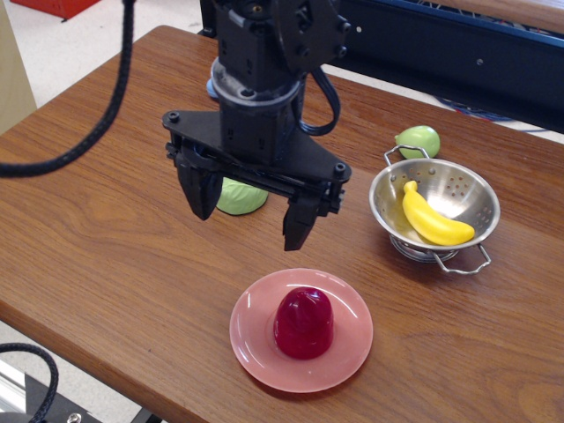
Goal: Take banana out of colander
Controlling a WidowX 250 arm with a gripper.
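The bright-yellow banana (434, 220) lies inside the shiny steel colander (467, 189) at the right of the wooden table. The colander stands upright on its ring base with wire loop handles at back and front. My gripper (251, 216) hangs open and empty above the table's middle, well to the left of the colander. Its two black fingers (201, 189) point down and stand wide apart.
A pink plate (352, 339) with a dark-red dome-shaped object (303, 322) sits at the front, just below the gripper. A pale-green cabbage (242, 196) lies behind the gripper's fingers. A green fruit (420, 139) lies behind the colander. A black cable (106, 115) hangs at left.
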